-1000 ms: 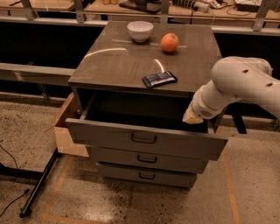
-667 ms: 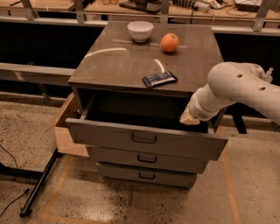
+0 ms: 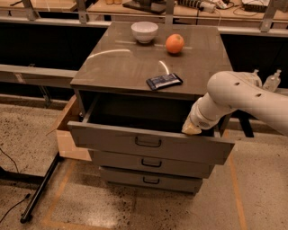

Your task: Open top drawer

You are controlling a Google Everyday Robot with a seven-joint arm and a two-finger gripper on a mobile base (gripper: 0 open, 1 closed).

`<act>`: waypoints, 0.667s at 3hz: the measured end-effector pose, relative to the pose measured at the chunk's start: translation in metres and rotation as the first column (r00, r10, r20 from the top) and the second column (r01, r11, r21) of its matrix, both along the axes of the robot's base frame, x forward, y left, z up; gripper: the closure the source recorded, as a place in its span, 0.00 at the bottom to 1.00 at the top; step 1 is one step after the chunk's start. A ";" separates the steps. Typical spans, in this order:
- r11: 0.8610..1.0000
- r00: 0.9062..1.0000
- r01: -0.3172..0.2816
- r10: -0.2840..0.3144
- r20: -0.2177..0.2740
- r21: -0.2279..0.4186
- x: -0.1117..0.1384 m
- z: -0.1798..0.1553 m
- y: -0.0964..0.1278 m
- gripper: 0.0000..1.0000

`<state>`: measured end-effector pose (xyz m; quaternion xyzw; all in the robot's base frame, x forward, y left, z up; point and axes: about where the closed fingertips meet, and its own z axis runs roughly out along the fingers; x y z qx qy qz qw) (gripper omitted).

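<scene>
Sitting behind the front of the top drawer (image 3: 112, 139), below the tabletop (image 3: 126, 67)'s front right corner, the end effector (image 3: 191, 129), grip state impossible to tell, seems placed to pull it outward.

This looks like a robotics lab or workshop: a speckled concrete floor (image 3: 135, 211) marked with tape lines (image 3: 56, 197); metal-framed workbenches (image 3: 54, 5) along the back carrying equipment (too dim to identify); loose cables (image 3: 8, 158) on the floor at left; a cardboard box (image 3: 67, 139) beside the desk (image 3: 121, 63). The robot's hand (image 3: 191, 129) sits at the right end of the pulled-out top drawer (image 3: 148, 143).
</scene>
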<state>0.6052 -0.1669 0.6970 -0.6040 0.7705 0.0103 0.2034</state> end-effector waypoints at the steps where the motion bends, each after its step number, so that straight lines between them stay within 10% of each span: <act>1: 1.000 0.998 0.007 -0.008 -0.062 -0.006 -0.023 -0.010 -0.005 1.00; 2: 1.000 0.985 0.003 -0.005 -0.170 -0.008 -0.061 -0.020 -0.008 1.00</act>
